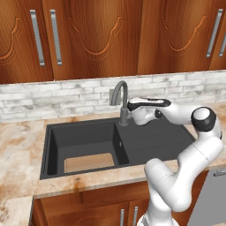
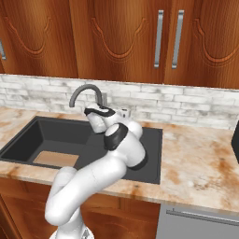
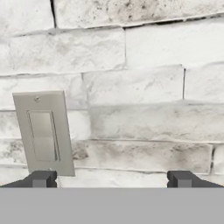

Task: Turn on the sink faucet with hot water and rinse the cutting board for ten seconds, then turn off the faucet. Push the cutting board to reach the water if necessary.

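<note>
We see no water at the faucet (image 1: pixel 120 95), so rinsing has not begun. The board (image 1: pixel 88 162) lies flat on the basin floor of the sink (image 1: pixel 154 139), toward its front. Our gripper (image 3: pixel 112 178), fingers spread and empty, faces the brick wall just right of the faucet's base; the lever, rinse and shutoff remain.

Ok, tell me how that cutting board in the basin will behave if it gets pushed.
The cutting board looks like a flat wooden slab, so probably stiff and unlikely to tip or roll. It lies flat on the sink floor, so it should slide, perhaps stopping against a basin wall.
</note>
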